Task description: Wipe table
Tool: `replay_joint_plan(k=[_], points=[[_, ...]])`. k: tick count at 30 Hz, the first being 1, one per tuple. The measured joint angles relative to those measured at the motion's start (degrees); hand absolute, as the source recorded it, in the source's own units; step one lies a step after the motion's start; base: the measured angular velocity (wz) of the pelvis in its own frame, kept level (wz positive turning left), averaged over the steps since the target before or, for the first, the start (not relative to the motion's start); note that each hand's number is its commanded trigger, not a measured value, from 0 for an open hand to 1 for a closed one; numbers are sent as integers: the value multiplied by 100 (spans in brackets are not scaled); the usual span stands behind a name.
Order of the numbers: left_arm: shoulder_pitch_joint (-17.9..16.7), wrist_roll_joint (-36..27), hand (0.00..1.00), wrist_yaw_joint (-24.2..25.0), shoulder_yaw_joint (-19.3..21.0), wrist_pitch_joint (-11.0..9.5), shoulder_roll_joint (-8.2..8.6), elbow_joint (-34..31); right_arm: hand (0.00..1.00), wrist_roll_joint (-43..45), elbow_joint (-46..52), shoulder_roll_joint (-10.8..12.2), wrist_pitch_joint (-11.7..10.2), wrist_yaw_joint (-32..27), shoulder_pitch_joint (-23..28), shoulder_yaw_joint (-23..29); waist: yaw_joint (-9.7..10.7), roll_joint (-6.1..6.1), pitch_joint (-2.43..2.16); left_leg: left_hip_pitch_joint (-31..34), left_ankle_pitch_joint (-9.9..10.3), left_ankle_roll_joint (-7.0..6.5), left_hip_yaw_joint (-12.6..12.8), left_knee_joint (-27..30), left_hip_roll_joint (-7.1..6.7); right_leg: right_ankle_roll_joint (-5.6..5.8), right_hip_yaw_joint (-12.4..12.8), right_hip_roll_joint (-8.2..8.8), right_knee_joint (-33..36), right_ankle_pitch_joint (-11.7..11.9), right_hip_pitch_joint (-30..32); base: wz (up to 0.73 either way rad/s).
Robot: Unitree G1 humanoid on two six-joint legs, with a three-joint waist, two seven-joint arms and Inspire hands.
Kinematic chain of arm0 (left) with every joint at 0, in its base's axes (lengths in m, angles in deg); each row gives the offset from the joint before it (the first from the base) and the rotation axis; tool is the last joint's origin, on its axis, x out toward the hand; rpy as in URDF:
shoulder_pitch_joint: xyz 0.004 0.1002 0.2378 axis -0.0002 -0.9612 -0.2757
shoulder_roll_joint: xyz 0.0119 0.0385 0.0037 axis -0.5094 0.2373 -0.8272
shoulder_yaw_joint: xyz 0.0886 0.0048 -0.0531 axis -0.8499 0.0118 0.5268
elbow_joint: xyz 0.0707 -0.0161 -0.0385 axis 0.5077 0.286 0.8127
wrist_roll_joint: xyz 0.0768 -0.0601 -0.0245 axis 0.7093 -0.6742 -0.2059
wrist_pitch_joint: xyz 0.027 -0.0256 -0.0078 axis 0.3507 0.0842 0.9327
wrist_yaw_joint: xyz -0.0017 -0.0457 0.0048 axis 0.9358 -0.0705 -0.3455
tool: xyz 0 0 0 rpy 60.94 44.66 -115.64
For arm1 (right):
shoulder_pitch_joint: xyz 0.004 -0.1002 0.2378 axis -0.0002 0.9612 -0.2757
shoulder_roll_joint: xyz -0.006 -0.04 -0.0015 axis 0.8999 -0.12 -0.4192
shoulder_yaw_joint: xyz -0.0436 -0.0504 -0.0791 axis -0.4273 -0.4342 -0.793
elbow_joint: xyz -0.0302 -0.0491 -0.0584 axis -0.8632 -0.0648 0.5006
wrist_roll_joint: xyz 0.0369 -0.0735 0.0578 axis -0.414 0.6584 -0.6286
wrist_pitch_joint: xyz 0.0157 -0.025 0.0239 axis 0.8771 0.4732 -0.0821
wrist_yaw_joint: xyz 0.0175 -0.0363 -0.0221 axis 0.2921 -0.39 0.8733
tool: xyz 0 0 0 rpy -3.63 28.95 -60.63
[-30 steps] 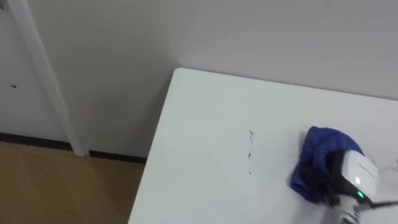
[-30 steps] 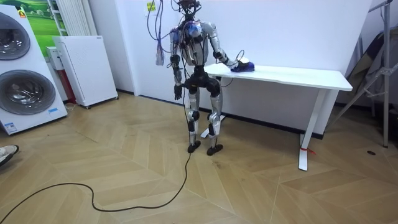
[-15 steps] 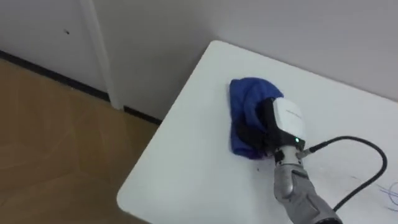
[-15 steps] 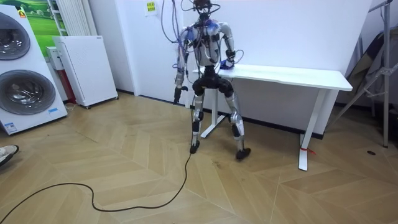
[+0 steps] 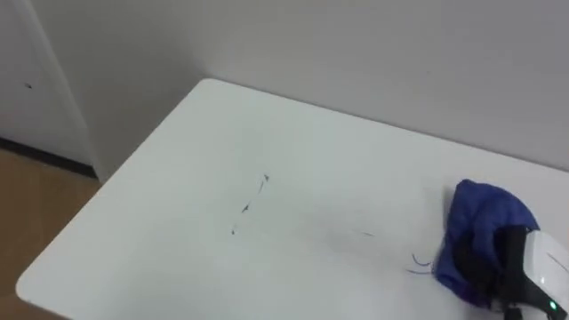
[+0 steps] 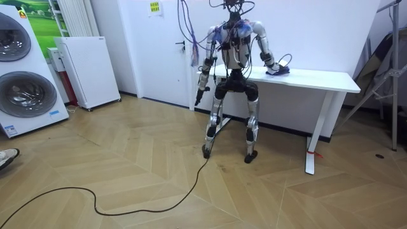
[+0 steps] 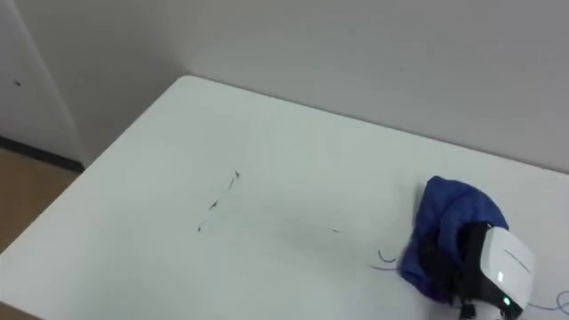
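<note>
Blue cloth clear of table far edge, right hand apparently gripping it; open surface leftward.

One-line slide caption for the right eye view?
Right hand holds a blue cloth on the white table, pen marks to its left.

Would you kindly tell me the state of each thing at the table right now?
cloth: bunched, lying on the table under the right hand.
right hand: curled on the cloth.
table: marked with thin pen strokes beside the cloth.
left hand: hanging at the robot's side.
</note>
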State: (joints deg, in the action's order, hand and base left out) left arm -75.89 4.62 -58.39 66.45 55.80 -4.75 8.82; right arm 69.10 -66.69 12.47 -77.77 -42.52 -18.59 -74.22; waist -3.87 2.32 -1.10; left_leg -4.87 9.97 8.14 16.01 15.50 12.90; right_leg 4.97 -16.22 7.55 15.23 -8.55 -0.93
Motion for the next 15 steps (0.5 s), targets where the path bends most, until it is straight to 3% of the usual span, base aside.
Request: replay_joint_plan(k=[1, 2, 4, 6, 8, 10, 12, 14, 15], points=[[-5, -27, 0, -6, -155, 1, 1, -2, 100, -32, 19, -18, 79, 98, -157, -5, -126, -85, 19, -53, 113, -157, -87, -1, -234, -27, 184, -44, -97, 117, 45, -47], [-6, -69, 0, -10, -213, 0, 14, 5, 100, -36, 26, -42, 119, 141, -227, -10, -184, -164, 26, -77, 187, -207, -118, -11, -290, -45, 261, -86, -139, 185, 83, -97], [-11, -260, 0, -16, -246, 9, 88, 63, 100, 12, 222, -27, 265, 338, -601, -68, -522, -465, 39, -93, 387, -266, -405, -90, -436, -104, 639, -257, -262, 460, 238, -121], [-20, -331, 0, -17, -247, 10, 88, 83, 100, 104, 504, 37, 454, 470, -770, -330, -691, -582, 49, -109, 401, -296, -327, -190, -476, -192, 719, -346, -267, 620, 411, -102], [-20, -342, 0, -42, -249, 41, 97, 162, 100, 245, 851, 119, 508, 683, -792, -651, -702, -652, 69, -170, 372, -296, -308, -302, -462, -298, 729, -485, -250, 629, 446, -68], [-6, -493, 0, -90, -260, 64, 182, 209, 100, 553, 1283, 241, 601, 891, -720, -950, -655, -603, 91, -185, 350, -274, -406, -383, -463, -402, 809, -570, -148, 595, 570, -32], [-6, -572, 0, -87, -285, 93, 215, 133, 100, 581, 1442, 316, 618, 960, -716, -1188, -572, -549, 90, -170, 351, -271, -546, -419, -469, -418, 857, -658, -190, 562, 605, -14], [-4, -562, 0, -88, -321, 167, 215, -30, 100, 584, 1434, 311, 606, 971, -704, -1295, -450, -491, 87, -150, 350, -270, -744, -461, -482, -445, 817, -695, -225, 546, 588, 4], [-32, -550, 0, -89, -321, 177, 216, -193, 100, 587, 1370, 315, 566, 998, -655, -1296, -391, -411, 58, -160, 336, -279, -830, -506, -491, -456, 811, -724, -262, 548, 576, 7]])
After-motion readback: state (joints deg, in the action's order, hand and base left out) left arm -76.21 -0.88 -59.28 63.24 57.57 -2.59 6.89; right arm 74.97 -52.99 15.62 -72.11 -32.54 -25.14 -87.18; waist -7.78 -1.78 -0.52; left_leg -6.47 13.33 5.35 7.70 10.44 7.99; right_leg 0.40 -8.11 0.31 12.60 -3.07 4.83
